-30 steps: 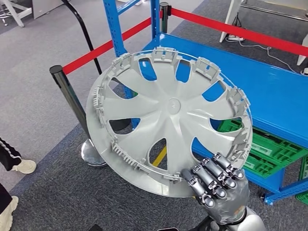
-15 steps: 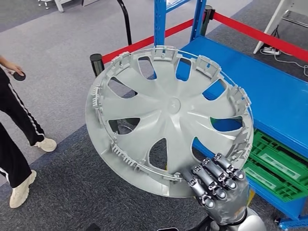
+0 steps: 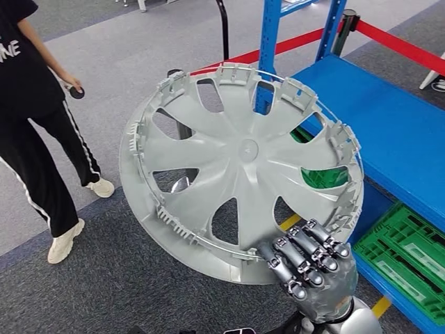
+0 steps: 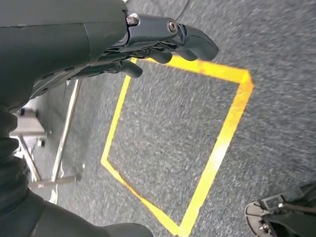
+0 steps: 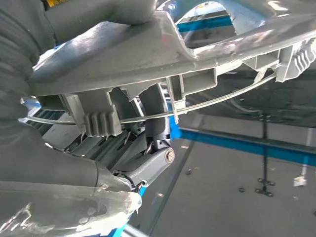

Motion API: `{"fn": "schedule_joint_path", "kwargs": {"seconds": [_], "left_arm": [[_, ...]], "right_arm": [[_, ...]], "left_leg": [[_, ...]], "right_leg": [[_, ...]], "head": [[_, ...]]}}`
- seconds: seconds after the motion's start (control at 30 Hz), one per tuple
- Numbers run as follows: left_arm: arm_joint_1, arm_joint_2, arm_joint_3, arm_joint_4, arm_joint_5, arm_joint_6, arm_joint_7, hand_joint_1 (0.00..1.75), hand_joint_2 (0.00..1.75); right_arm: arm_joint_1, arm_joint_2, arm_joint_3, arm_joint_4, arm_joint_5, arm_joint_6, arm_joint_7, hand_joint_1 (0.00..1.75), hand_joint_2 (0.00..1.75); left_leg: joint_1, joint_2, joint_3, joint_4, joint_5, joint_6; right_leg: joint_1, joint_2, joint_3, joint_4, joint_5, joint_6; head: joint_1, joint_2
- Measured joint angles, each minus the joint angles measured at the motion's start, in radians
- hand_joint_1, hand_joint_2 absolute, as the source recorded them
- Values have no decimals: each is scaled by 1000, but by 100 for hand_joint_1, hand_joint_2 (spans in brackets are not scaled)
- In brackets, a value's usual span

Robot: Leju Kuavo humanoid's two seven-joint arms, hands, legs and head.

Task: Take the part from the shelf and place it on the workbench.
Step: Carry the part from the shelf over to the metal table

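The right hand (image 3: pixel 309 268) grasps a grey plastic wheel cover (image 3: pixel 241 163) by its near rim, the silver-grey fingers (image 3: pixel 294 259) curled over the edge onto the inner, ribbed face while the rest of the hand sits beneath it. The wheel cover is held up in the air, tilted, its clip-lined inner side turned toward the head camera, spreading away from the hand to the front and to the left. In the right wrist view the same grasp shows from close behind: the right hand (image 5: pixel 149 163) closes around the cover's rim (image 5: pixel 178 54), with a thin wire retaining ring (image 5: pixel 223 98) running along the clips just beyond the fingers. Beyond the wheel cover and to the right of the holding hand lies a blue metal shelf (image 3: pixel 398 132), with green plastic crates (image 3: pixel 409 250) on a lower level beside the hand. A red barrier belt (image 3: pixel 294 43) runs behind the cover, past the blue shelf uprights (image 3: pixel 268 42). Well to the left of the hand, a person (image 3: pixel 37 118) in dark clothes and pale shoes stands on the grey carpet, holding a small dark object (image 3: pixel 78 92). The left hand (image 4: pixel 149 42) hangs over the carpet above a square of yellow floor tape (image 4: pixel 219 143), its fingers stretched out loosely and holding nothing.
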Motion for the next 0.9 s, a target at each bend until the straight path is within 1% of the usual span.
{"fn": "schedule_joint_path", "kwargs": {"seconds": [0.03,0.07,0.1,0.13,0.17,0.2,0.23,0.27,0.3,0.33,0.37,0.4,0.43,0.47,0.5,0.53,0.57,0.6,0.63,0.67,0.7,0.73,0.77,0.8,0.83,0.87,0.9], "left_arm": [[0,0,0,0,0,0,0,0,175],[-1,1,0,0,0,0,0,0,175],[-3,0,0,0,0,-1,0,0,175],[-5,0,0,0,0,-2,0,0,175],[-7,0,1,0,0,-3,0,0,175],[-7,0,2,0,1,-5,0,0,175],[-6,1,3,0,1,-6,0,0,175],[-3,1,5,0,3,-7,0,0,175],[-1,2,7,0,5,-9,0,0,175],[-2,3,8,0,7,-10,1,0,175],[-3,4,10,0,9,-11,1,0,175],[-5,6,13,0,10,-13,2,0,175],[-7,7,15,0,11,-16,3,0,175],[-7,8,18,0,12,-19,4,0,175],[-6,8,21,0,14,-22,6,0,175],[-5,8,23,0,16,-24,8,0,175],[-4,8,25,0,18,-26,9,0,175],[-4,9,26,0,19,-27,9,0,175],[-5,9,27,0,19,-29,9,0,175],[-6,10,29,0,19,-30,9,0,175],[-6,10,30,0,19,-32,9,0,175],[-5,11,32,0,19,-33,9,0,175],[-3,13,34,0,19,-34,9,0,175],[-1,14,35,0,19,-35,9,0,175],[0,15,36,0,19,-36,9,0,175],[-1,16,37,0,19,-37,9,0,175],[-2,15,37,0,19,-38,9,0,175]], "right_arm": [[0,0,0,0,0,0,0,175,175],[0,1,0,0,0,0,0,175,175],[-1,2,1,-1,0,0,0,175,175],[-1,3,1,-2,1,0,0,175,175],[-2,5,1,-3,2,0,0,175,175],[-3,7,1,-4,2,0,0,175,175],[-4,8,2,-4,4,0,0,175,175],[-7,10,3,-5,4,0,0,175,175],[-8,11,4,-5,5,0,0,175,175],[-10,13,6,-5,5,0,0,175,175],[-11,14,7,-5,6,0,0,175,175],[-11,14,8,-5,6,0,0,175,175],[-12,15,9,-5,5,0,0,175,175],[-12,16,9,-4,6,0,0,175,175],[-12,17,10,-4,6,0,0,175,175],[-13,18,11,-4,6,0,0,175,175],[-13,20,12,-4,6,0,0,175,175],[-15,22,13,-3,6,0,0,175,175],[-16,24,14,-3,6,0,0,175,175],[-18,26,14,-3,5,0,0,175,175],[-19,28,15,-3,5,0,0,175,175],[-20,29,15,-3,3,0,0,175,175],[-21,29,16,-3,2,0,0,175,175],[-21,30,16,-3,2,0,0,175,175],[-22,31,17,-3,1,0,0,175,175],[-22,32,18,-3,0,0,0,175,175],[-22,33,18,-3,0,0,0,175,175]], "left_leg": [[0,13,35,-59,27,1],[0,33,69,-115,49,1],[-4,57,93,-159,58,3],[-6,74,105,-185,61,8],[-9,82,110,-200,60,14],[-12,79,109,-208,58,22],[-12,66,106,-208,60,30],[-11,54,106,-210,61,37],[-9,42,106,-211,63,43],[-7,30,106,-213,65,50],[-6,17,106,-214,67,54],[-6,3,104,-214,69,58],[-8,-11,103,-214,70,60],[-9,-26,102,-213,71,61],[-10,-42,102,-213,72,62],[-11,-57,102,-213,73,61],[-11,-72,102,-213,74,61],[-11,-86,101,-212,76,59],[-11,-99,98,-211,78,55],[-10,-110,95,-210,80,50],[-7,-120,90,-211,83,44],[-4,-130,86,-213,87,37],[-1,-135,84,-214,90,31],[-2,-124,80,-209,85,26],[-3,-101,68,-186,69,21],[-5,-71,48,-144,42,18],[-7,-41,20,-86,9,14]], "right_leg": [[0,-10,1,0,-1,1],[1,-19,2,0,-2,4],[5,-26,2,3,-4,8],[9,-35,2,4,-6,13],[13,-44,2,4,-7,18],[16,-55,3,3,-7,23],[16,-67,6,0,-8,27],[14,-63,7,2,-13,33],[11,-44,2,16,-26,37],[9,-16,-14,51,-48,41],[8,18,-40,108,-78,43],[8,41,-74,178,-110,42],[8,53,-107,243,-133,41],[9,58,-129,282,-140,39],[10,62,-135,286,-128,35],[10,67,-120,247,-98,31],[10,81,-91,183,-61,25],[10,108,-59,114,-30,19],[8,132,-33,56,-10,15],[8,150,-16,23,-1,14],[9,157,-10,9,-1,14],[11,148,-6,4,1,14],[11,137,-2,-2,6,11],[11,125,1,-10,11,6],[9,111,5,-17,16,2],[7,96,8,-23,19,-2],[8,82,9,-25,20,-4]], "head": [[0,0],[0,0],[-1,0],[0,0],[1,0],[2,0],[4,0],[4,0],[6,0],[8,0],[12,0],[14,0],[16,0],[16,0],[16,0],[16,0],[16,0],[16,0],[16,0],[16,0],[15,0],[15,0],[15,0],[14,0],[12,0],[9,0],[7,0]]}}
